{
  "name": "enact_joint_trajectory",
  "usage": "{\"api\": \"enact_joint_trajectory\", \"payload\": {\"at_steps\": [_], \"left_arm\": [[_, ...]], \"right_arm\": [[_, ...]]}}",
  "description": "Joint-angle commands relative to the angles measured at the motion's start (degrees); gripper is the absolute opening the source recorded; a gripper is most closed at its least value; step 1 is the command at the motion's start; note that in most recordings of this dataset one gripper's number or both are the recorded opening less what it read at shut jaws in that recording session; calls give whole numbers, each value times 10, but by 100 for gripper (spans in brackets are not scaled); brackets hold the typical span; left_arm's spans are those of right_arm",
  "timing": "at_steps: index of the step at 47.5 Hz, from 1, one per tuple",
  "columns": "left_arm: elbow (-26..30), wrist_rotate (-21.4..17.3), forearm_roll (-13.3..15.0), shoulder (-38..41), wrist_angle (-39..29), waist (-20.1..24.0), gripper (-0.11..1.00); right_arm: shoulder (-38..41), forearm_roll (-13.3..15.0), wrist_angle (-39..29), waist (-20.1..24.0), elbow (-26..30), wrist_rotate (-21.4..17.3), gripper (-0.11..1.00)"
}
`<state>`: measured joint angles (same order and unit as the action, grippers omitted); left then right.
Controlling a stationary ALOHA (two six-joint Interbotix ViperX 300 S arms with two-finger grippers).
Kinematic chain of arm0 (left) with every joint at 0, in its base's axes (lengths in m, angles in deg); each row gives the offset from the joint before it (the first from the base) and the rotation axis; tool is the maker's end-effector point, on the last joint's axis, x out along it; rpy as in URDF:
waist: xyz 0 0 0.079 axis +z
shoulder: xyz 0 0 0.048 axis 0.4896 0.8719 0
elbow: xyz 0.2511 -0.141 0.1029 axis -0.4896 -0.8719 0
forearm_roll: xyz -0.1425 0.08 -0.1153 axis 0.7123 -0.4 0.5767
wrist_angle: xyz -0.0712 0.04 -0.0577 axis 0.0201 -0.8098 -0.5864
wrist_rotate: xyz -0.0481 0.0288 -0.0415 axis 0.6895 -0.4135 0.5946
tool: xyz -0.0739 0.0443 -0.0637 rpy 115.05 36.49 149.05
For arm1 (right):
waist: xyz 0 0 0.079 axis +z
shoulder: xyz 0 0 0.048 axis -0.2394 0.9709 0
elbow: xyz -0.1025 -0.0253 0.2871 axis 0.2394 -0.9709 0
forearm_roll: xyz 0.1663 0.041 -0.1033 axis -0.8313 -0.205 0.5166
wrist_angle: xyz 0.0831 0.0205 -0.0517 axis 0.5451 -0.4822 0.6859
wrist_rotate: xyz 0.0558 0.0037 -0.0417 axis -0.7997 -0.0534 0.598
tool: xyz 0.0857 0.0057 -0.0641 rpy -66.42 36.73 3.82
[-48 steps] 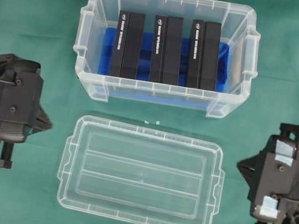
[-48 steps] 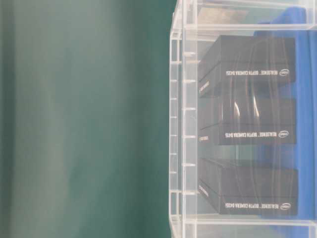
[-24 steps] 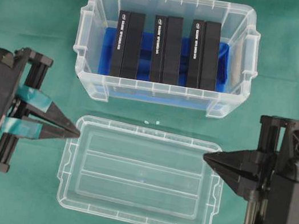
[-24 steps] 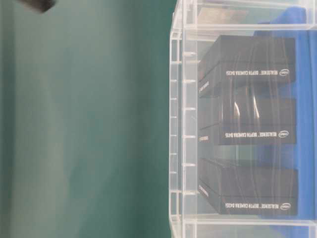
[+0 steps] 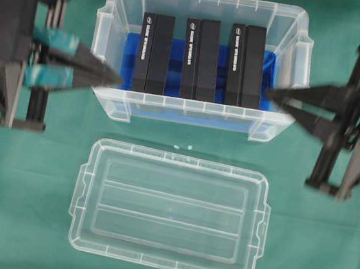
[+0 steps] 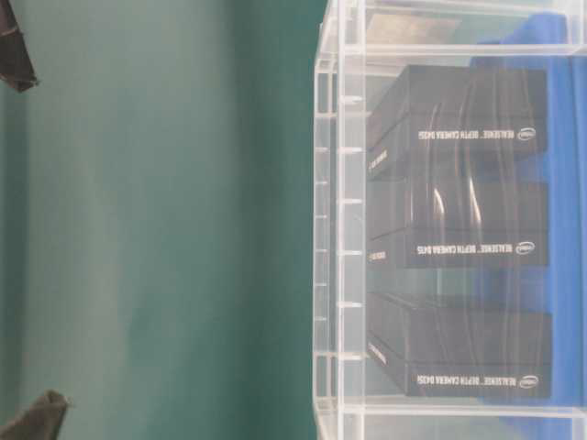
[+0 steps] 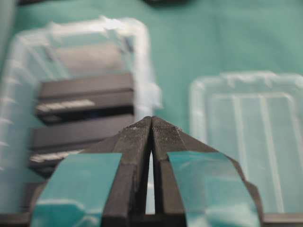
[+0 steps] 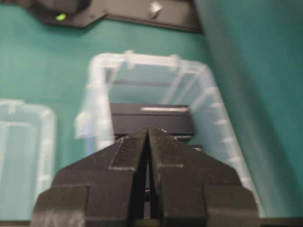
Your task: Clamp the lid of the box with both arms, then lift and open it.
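So here's what you've got: the flat clear plastic lid with rounded corners is lying on the green cloth-covered table, just in front of the deep clear plastic tub and apart from it. You can see right through the lid to the cloth. It has a raised rim all the way round, two long ribs running lengthwise across its middle panel, and small tabs sticking out at both short ends. Nothing is touching it.

The tub has moulded handles on its short sides, a blue liner on the bottom, and three black rectangular blocks standing side by side with white lettering on them. From table level you can read the same blocks through the clear wall.

Your left black lattice-frame gripper with teal tape patches has its tip high over the tub's left end. In the left wrist view its jaws are pinched together at the tip with only a thin slit lower down, gripping nothing. Your right black pointed gripper has its tip over the tub's right end, and its wrist view shows the jaws pressed tip to tip as well, also empty-handed. Both sit well away from the lid.
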<state>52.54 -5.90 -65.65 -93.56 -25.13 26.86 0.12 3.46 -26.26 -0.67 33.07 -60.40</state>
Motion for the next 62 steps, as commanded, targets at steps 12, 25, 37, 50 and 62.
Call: {"api": "enact_joint_trajectory", "payload": {"at_steps": [12,25,37,50,62], "left_arm": [[0,-4,-1,-25,12,114,1],[-26,-4,-1,-42,39,185,1],[-54,-15,1,-48,81,188,1],[-96,-14,2,-63,123,190,1],[-122,-12,3,-89,141,191,1]], "right_arm": [[-60,4,31,-110,-42,5,0],[-97,4,83,-185,-91,15,0],[-107,3,122,-217,-123,15,0],[-112,1,125,-218,-139,14,0],[-113,0,135,-219,-146,15,0]]}}
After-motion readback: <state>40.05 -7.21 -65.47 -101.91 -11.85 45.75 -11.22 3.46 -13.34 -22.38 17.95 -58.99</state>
